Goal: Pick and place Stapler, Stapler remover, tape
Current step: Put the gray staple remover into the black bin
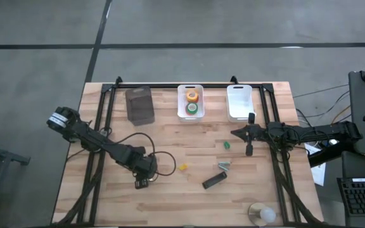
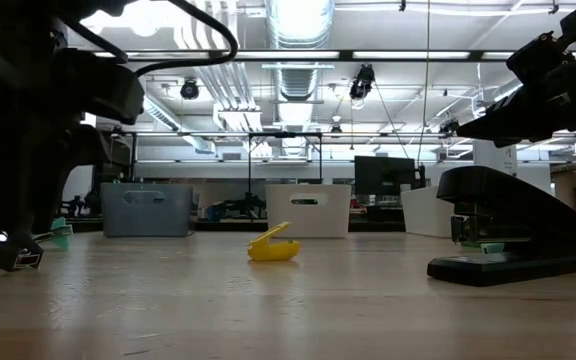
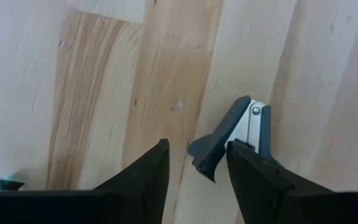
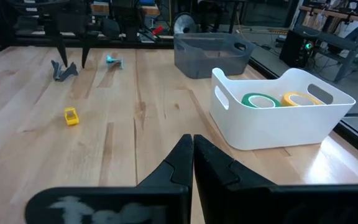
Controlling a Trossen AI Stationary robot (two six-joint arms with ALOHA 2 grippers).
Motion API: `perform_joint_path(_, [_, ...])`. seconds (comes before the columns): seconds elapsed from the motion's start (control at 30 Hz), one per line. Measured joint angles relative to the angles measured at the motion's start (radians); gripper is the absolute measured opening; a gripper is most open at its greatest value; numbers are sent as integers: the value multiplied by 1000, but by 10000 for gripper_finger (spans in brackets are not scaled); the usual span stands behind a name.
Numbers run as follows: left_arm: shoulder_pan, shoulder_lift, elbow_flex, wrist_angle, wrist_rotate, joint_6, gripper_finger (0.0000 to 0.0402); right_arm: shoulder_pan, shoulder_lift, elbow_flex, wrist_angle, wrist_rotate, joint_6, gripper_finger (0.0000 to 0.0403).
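Lighting and picture quality: bright, even, lit from overhead.

We record ceiling strip lamps (image 2: 298,20) blown out to white glare in the low view, leaving both arms near-black silhouettes against them. We note soft, short shadows on the table (image 1: 170,202) seen from above, and a pale sheen on the boards. In the left wrist view we find the dark fingers (image 3: 145,180) blurred at close range, the wood grain slightly soft. In the right wrist view, the far room is hazy.
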Motion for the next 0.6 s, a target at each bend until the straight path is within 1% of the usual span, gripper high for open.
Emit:
perform_joint_path(0.17, [0, 0, -5, 21, 4, 1, 113, 0, 0, 0, 0, 0, -11, 8])
perform_joint_path(0.4, [0, -2, -10, 24, 28, 3, 21, 0, 0, 0, 0, 0, -11, 8])
perform_joint_path(0.43, [1, -3, -10, 27, 32, 6, 13, 0, 0, 0, 0, 0, -11, 8])
perform_joint_path(0.6, [16, -7, -10, 41, 23, 27, 15, 0, 0, 0, 0, 0, -3, 8])
